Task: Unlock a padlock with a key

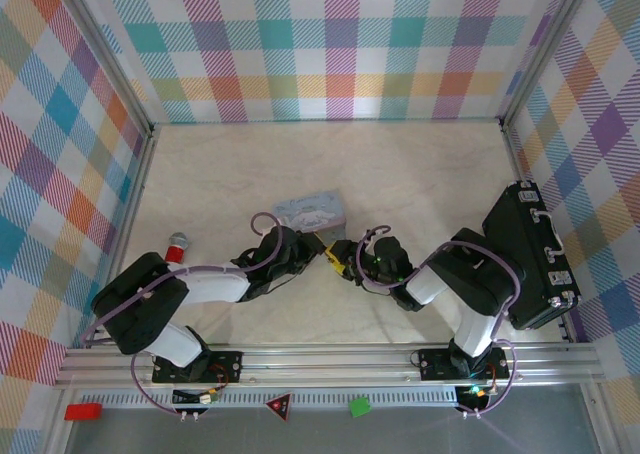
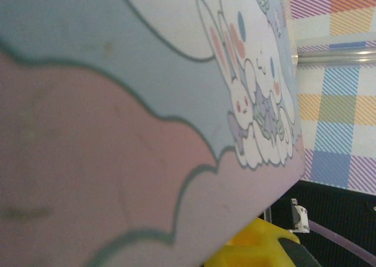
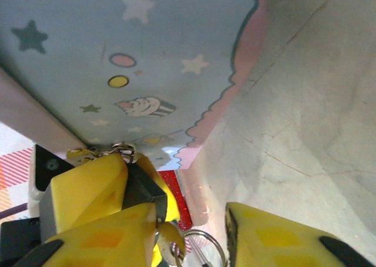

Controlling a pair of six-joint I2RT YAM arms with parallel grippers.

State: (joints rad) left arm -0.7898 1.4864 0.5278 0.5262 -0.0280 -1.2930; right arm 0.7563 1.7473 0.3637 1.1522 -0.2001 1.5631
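Note:
In the right wrist view the padlock (image 3: 140,187) is a small black block with a thin silvery shackle (image 3: 121,150) at its top. Two yellow fingers (image 3: 88,184) of my left gripper are shut on it. A small brassy key (image 3: 170,244) sticks out from the padlock's lower end, and its wire ring (image 3: 205,248) hangs beside it. My right gripper (image 3: 191,229) stands open around the key and ring, its fingers apart and not pinching them. From above, the left gripper (image 1: 312,246) and right gripper (image 1: 342,257) meet tip to tip just in front of the tin.
The pale blue cartoon-printed tin (image 1: 312,212) lies right behind both grippers and looms close in the left wrist view (image 2: 147,132). A red stick with a silver cap (image 1: 177,246) lies at the left. A black case (image 1: 535,256) stands against the right wall.

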